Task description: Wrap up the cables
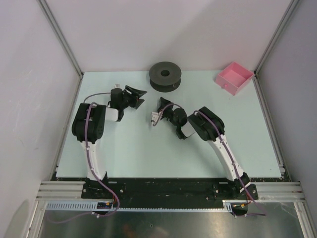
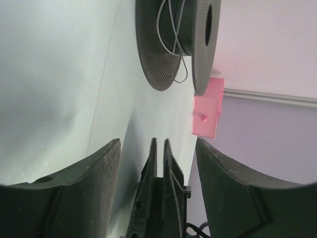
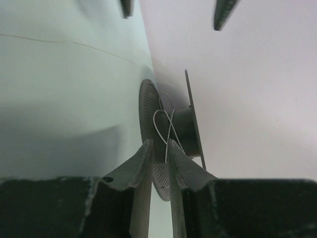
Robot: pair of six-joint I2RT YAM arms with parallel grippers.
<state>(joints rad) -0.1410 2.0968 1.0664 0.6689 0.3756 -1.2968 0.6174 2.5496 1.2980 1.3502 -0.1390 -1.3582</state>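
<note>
The cable is a thin whitish wire (image 3: 166, 130) looped in crossing turns round the hub of a dark grey spool (image 1: 165, 76) lying flat at the back of the table. In the left wrist view its loops (image 2: 171, 34) hang loose off the spool (image 2: 158, 54). My left gripper (image 1: 140, 96) (image 2: 158, 141) is wide open and empty, left of the spool's front. My right gripper (image 1: 161, 103) (image 3: 159, 143) points at the spool (image 3: 148, 114), jaws a narrow slit apart, gripping nothing. The wire's free end shows just beyond that slit. The right gripper's fingers (image 2: 166, 168) show between the left jaws.
A pink open box (image 1: 234, 78) (image 2: 207, 111) stands at the back right corner. White walls and metal rails close in the pale green table (image 1: 148, 158). A hair-thin line (image 3: 74, 43) crosses the table; what it is I cannot tell. The left gripper's fingertips (image 3: 224, 12) show at the top of the right wrist view.
</note>
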